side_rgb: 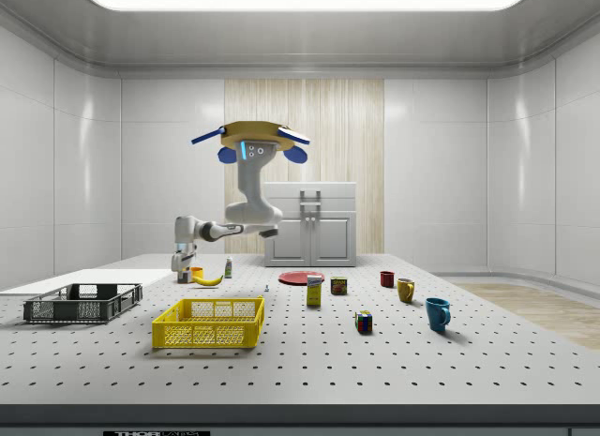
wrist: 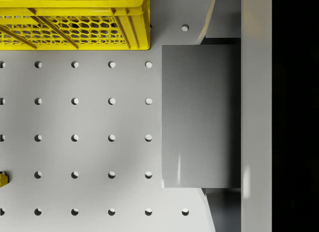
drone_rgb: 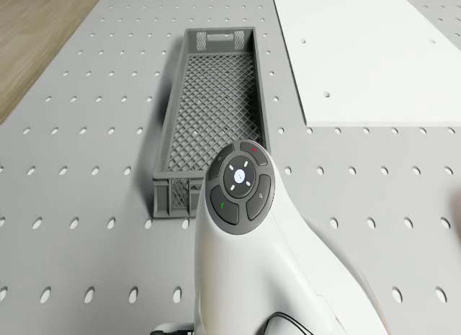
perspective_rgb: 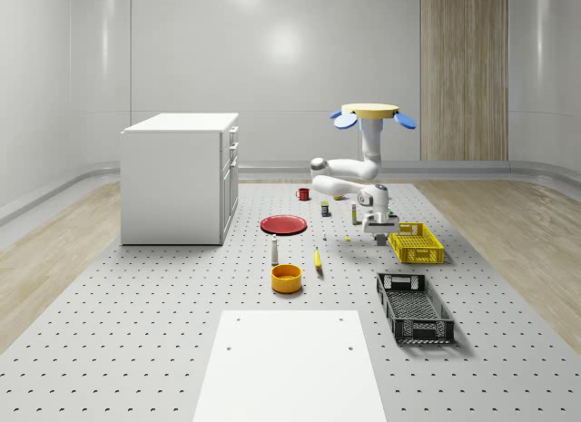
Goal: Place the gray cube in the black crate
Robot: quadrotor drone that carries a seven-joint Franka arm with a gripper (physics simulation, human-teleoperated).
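The drone (perspective_rgb: pixel 373 113) is hovering above the perforated table (perspective_rgb: pixel 136 322), beyond the yellow crate (perspective_rgb: pixel 416 242) as the whole-scene view has it, its arm (perspective_rgb: pixel 345 172) reaching down. The black crate (perspective_rgb: pixel 414 307) is lying on the near side of the yellow crate, a little apart from it. The gripper (perspective_rgb: pixel 376 233) is hanging just beside the yellow crate, its fingers closed against the gray cube (wrist: pixel 199 116), which is sitting between them beside that crate's corner.
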